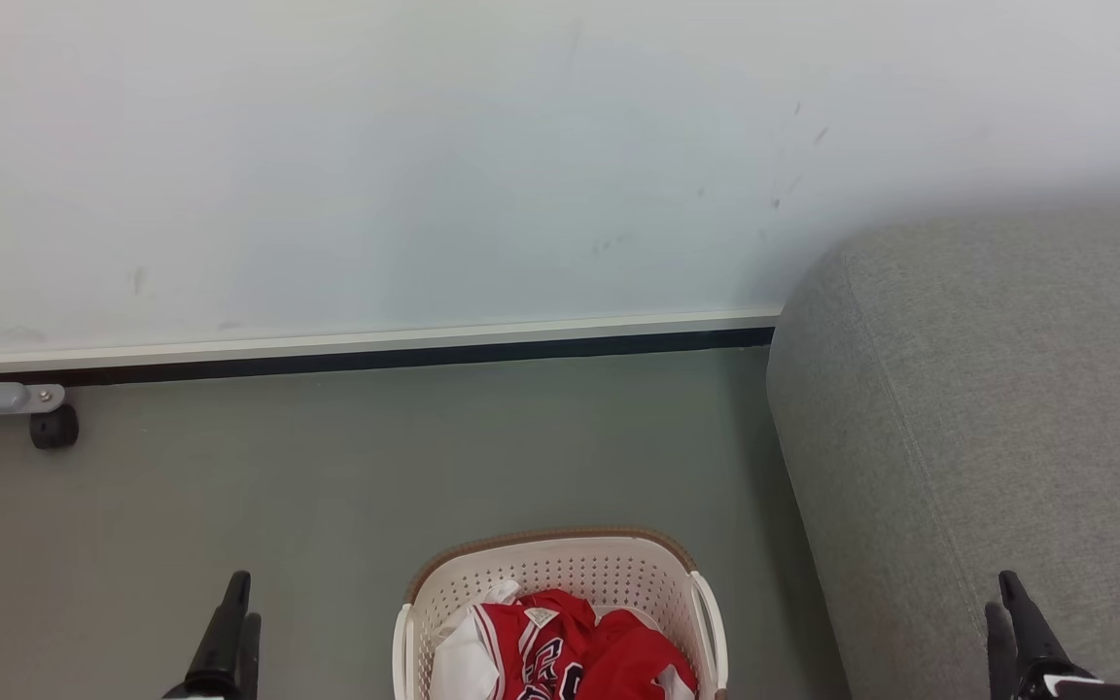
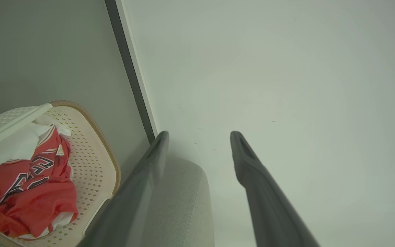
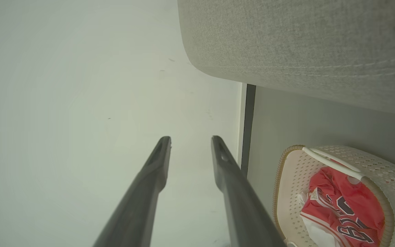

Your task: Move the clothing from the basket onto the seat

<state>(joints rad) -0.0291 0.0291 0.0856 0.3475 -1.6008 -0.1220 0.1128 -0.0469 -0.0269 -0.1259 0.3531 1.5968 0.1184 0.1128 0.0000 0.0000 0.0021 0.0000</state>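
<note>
Navy-white lettering (image 1: 548, 671) on red jersey (image 1: 521, 647) crumpled, unreadable; collar tag (image 1: 540, 616) too small to read.

left end effector (image 2: 199, 134) open wide; right end effector (image 3: 190, 138) open narrower

The clothing (image 1: 609, 661) lies in the basket (image 1: 560, 569) on the floor (image 1: 327, 486), left of the seat (image 1: 988, 437), before the wall (image 1: 424, 146).

Soft, even, bright light; wrist views warped; left end effector (image 2: 199, 133) blurred close-up.
</note>
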